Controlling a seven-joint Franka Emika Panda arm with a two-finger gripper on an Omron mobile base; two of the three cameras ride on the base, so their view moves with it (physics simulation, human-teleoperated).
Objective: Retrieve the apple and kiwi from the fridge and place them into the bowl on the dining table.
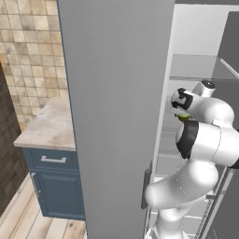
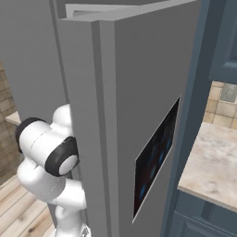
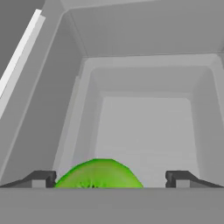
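One bright green kiwi (image 3: 99, 174) sits between the two spread fingertips of the end effector (image 3: 111, 179), nearer the left tip; whether they grip it cannot be told. Beyond lies the white interior of the open grey fridge (image 1: 116, 93).

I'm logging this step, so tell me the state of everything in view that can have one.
fridge: right door swung open, white inside showing.
kiwi: between the claw's fingertips, apart from the right one.
claw: open, inside the fridge.
counter drawer: closed.
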